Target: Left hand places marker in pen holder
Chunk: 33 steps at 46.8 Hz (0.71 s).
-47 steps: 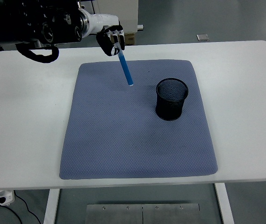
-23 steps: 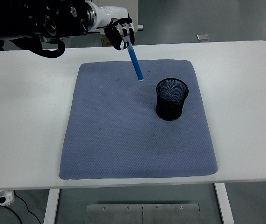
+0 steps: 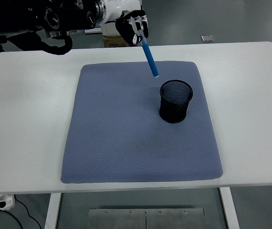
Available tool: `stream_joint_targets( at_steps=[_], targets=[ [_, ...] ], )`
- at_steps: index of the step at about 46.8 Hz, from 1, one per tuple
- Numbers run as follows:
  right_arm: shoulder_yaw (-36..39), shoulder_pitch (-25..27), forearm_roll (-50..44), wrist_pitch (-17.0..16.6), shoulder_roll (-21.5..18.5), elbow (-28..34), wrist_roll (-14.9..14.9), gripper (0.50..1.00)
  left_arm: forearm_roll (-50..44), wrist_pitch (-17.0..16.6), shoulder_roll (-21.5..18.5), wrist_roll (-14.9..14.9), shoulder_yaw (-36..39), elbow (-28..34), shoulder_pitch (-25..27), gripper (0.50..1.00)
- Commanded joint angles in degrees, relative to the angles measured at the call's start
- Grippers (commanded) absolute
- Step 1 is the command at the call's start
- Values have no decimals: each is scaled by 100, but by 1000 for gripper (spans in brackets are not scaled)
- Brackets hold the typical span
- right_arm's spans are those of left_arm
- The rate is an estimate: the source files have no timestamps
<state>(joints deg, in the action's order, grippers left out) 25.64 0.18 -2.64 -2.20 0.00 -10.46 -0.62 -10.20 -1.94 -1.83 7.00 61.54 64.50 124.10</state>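
My left hand (image 3: pixel 135 29) is raised over the far edge of the table, its fingers shut on a blue marker (image 3: pixel 149 59). The marker hangs slanted, with its lower tip pointing down and to the right, just above and left of the black mesh pen holder (image 3: pixel 176 101). The holder stands upright on the right half of the blue-grey mat (image 3: pixel 140 121), and nothing shows inside it. The right hand is out of view.
The mat lies in the middle of the white table (image 3: pixel 26 124). A small grey object (image 3: pixel 207 38) lies on the floor beyond the table's far edge. Behind my left hand, beyond the table, stands a cardboard box (image 3: pixel 111 40).
My left hand has carried the marker to the right and slightly up, from over the mat's far left part to a spot close to the pen holder.
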Motion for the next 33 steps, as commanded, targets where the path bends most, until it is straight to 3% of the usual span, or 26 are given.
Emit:
stream_joint_targets(
  at_steps=[1, 33],
  targets=[
    [2, 0, 0, 0, 0, 0, 0, 1000, 0, 1, -1, 3, -63, 1, 0, 500],
    [-6, 0, 0, 0, 0, 0, 0, 1000, -9, 9, 34, 3, -441, 63, -70, 500]
  ],
)
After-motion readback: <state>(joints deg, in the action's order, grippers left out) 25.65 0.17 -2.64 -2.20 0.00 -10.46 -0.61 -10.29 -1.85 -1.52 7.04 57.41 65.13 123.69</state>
